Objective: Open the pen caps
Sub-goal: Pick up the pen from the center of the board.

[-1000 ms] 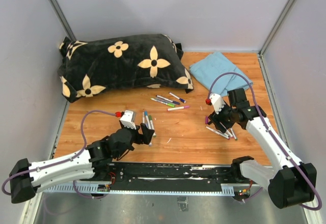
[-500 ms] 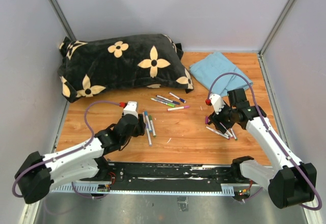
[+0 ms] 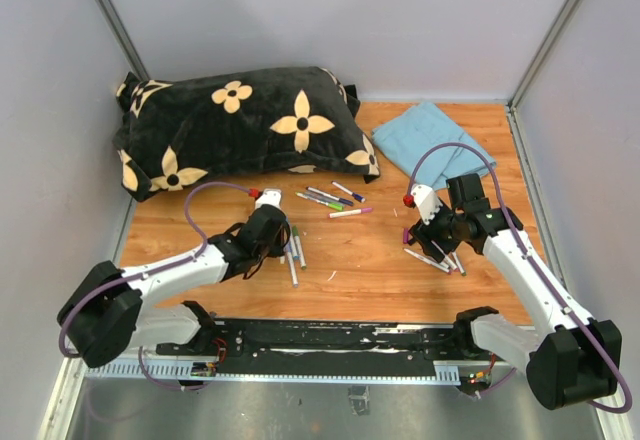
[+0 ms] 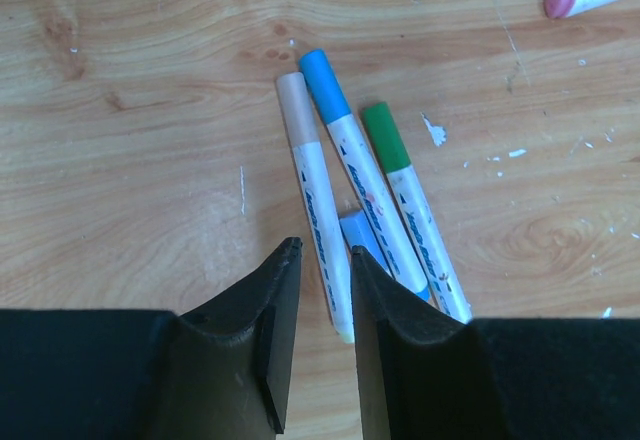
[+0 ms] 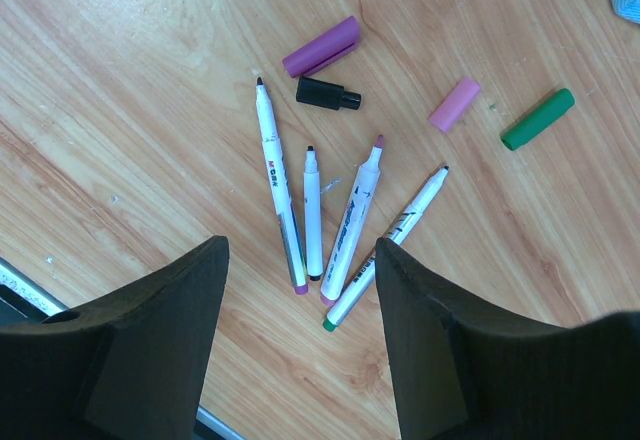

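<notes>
Three capped pens lie side by side in the left wrist view, with a beige cap [image 4: 293,102], a blue cap [image 4: 322,75] and a green cap [image 4: 384,135]. My left gripper [image 4: 325,250] hovers low over them. Its jaws stand narrowly apart around the tail of the beige-capped pen [image 4: 325,230], without clamping it. In the top view the left gripper [image 3: 280,243] sits beside that cluster. My right gripper [image 5: 300,250] is open above several uncapped pens [image 5: 313,215]. Loose caps lie beyond them: purple [image 5: 321,46], black [image 5: 328,94], pink [image 5: 455,104], green [image 5: 538,118].
A black pillow with cream flowers [image 3: 235,125] fills the back left, and a blue cloth [image 3: 435,140] lies at the back right. Several more capped pens [image 3: 330,200] lie mid-table. Grey walls close in on the left, right and back.
My left arm has swung farther over the table beside the pen cluster, and its jaws have narrowed a lot. The right arm has not moved.
</notes>
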`<state>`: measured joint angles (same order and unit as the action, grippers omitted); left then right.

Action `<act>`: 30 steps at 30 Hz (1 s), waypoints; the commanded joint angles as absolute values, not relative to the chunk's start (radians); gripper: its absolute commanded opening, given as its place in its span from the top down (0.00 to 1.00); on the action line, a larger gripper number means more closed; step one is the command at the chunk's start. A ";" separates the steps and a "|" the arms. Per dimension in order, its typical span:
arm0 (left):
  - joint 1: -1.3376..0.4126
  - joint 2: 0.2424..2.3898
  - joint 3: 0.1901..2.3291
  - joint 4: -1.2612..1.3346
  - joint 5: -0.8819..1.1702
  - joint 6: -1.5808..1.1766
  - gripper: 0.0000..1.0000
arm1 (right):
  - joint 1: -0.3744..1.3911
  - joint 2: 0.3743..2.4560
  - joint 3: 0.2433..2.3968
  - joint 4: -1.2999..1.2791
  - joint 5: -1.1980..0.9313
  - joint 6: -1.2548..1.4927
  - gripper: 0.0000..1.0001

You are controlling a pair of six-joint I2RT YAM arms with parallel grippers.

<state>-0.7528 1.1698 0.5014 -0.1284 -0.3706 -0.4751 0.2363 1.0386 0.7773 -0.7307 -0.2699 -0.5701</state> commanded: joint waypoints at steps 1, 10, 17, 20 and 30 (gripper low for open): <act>-0.720 1.238 0.557 -0.126 -0.346 -0.466 0.69 | 0.253 1.034 0.789 -0.750 -0.288 -0.580 0.38; -0.712 1.364 0.610 -0.133 -0.335 -0.472 0.68 | 0.254 1.033 0.790 -0.751 -0.291 -0.580 0.38; -0.703 1.409 0.621 -0.152 -0.359 -0.491 0.69 | 0.253 1.032 0.789 -0.752 -0.295 -0.582 0.38; -0.698 1.415 0.620 -0.144 -0.347 -0.491 0.72 | 0.254 1.031 0.789 -0.752 -0.295 -0.583 0.38; -0.669 1.451 0.643 -0.141 -0.310 -0.463 0.71 | 0.256 1.034 0.788 -0.752 -0.298 -0.583 0.38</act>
